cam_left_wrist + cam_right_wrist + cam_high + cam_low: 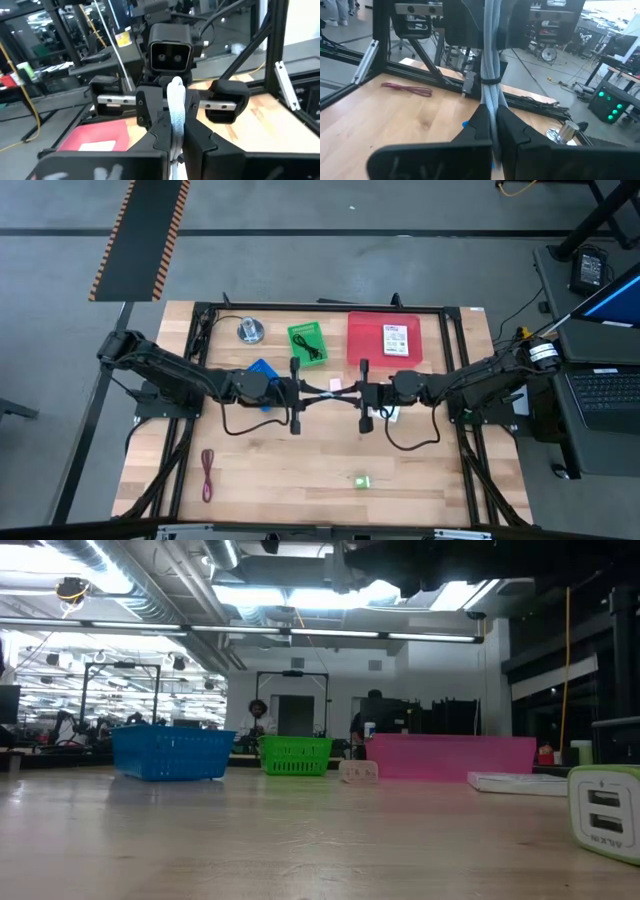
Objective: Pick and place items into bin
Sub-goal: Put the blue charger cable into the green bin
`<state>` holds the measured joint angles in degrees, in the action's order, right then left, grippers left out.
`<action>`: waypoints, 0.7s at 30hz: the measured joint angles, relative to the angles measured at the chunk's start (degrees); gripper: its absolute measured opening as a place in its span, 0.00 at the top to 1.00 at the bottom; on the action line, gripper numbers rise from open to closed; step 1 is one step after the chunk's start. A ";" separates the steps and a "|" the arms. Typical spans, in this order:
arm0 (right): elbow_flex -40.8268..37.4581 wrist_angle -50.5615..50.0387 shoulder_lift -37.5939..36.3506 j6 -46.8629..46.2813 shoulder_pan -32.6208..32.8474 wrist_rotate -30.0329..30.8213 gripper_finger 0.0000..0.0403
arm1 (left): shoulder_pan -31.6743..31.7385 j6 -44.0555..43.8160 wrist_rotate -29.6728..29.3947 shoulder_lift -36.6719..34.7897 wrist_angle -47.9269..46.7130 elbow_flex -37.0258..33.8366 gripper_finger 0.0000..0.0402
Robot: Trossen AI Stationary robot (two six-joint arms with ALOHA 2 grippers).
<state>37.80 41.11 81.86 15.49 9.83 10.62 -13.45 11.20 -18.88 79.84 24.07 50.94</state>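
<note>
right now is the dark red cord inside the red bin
No: in the high view the dark red cord lies on bare wood by the table's near-left corner, far from the red bin.

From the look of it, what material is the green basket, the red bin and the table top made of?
The green basket looks like moulded plastic: bright even colour, slotted lattice walls. The red bin also seems plastic or thin board, flat and matte, pinkish from the side; this stays uncertain. The table top appears to be light wood, likely varnished: grain lines and plank seams show, with a soft sheen.
</note>
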 joint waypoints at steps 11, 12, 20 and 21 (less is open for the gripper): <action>-0.22 0.81 -0.33 -1.57 0.02 3.38 0.85 | 0.52 3.05 -2.74 -3.86 -3.74 0.00 0.96; -0.23 0.79 -0.37 -1.53 0.02 3.44 0.83 | 0.54 3.41 -3.10 -4.45 -4.55 0.00 0.96; -0.24 -1.69 -4.60 1.34 0.09 7.99 0.71 | 1.94 4.69 -13.84 -6.95 -10.70 0.00 0.96; -0.24 -2.98 -5.50 1.36 0.07 10.20 0.70 | 2.67 4.51 -14.69 -6.95 -11.49 0.00 0.96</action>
<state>37.56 38.13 76.37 16.84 9.90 20.82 -10.77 15.71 -33.56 72.88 12.58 50.94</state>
